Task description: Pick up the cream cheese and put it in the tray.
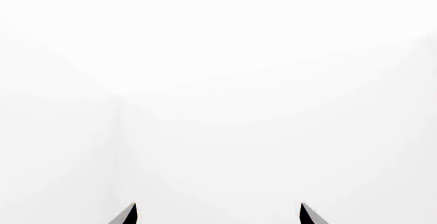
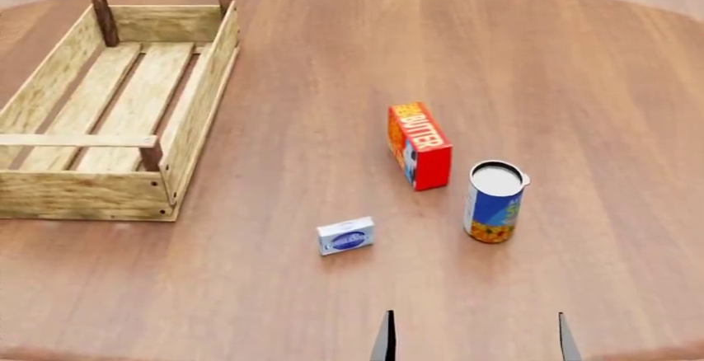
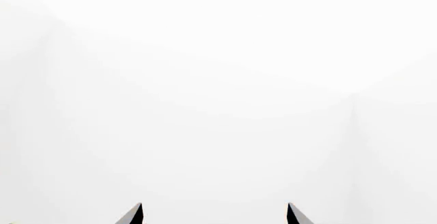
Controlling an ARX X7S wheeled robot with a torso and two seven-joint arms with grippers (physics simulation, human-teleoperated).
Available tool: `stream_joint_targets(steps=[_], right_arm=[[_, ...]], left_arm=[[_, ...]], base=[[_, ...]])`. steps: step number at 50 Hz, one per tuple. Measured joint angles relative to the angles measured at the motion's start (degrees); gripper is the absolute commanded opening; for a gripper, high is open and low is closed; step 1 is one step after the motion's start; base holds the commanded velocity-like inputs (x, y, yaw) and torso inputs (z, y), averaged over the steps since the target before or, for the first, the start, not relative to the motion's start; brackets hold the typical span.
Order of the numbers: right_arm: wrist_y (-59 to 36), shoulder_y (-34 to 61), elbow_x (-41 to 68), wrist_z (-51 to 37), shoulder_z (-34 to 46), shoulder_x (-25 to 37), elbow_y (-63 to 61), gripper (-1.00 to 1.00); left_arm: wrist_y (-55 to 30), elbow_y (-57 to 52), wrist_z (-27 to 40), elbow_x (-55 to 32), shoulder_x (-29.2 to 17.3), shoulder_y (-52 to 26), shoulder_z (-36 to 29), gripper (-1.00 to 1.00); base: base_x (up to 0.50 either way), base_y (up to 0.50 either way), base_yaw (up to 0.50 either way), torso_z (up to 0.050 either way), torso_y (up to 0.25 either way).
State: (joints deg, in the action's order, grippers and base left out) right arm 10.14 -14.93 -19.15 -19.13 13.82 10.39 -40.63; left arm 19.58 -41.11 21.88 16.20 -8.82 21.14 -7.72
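Note:
The cream cheese (image 2: pixel 346 236), a small flat white box with a blue oval logo, lies on the wooden table in the head view, a little left of centre and near the front. The tray (image 2: pixel 88 194), a light wooden slatted crate, stands at the far left with nothing in it. My right gripper (image 2: pixel 476 340) shows as two dark fingertips at the bottom edge, wide apart, to the right of the cream cheese and nearer than it. Both wrist views face blank white; the left gripper (image 1: pixel 218 214) and right gripper (image 3: pixel 215 214) are open and hold nothing.
A red-orange butter box (image 2: pixel 420 145) stands right of centre, beyond the cream cheese. A blue and yellow can (image 2: pixel 494 202) stands upright just right of it. The round brown table (image 2: pixel 572 72) stretches behind them.

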Motion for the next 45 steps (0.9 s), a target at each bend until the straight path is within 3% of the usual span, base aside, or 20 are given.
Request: stream_joint_targets(steps=[45], right_arm=[[-2.1, 0.6, 0.8, -1.3, 1.6, 1.3, -0.3, 1.0]], left_arm=[[-0.9, -0.1, 2.2, 0.5, -2.0, -0.2, -1.6, 1.0]], base=[[0.06, 0.22, 0.0, 0.0, 0.0]])
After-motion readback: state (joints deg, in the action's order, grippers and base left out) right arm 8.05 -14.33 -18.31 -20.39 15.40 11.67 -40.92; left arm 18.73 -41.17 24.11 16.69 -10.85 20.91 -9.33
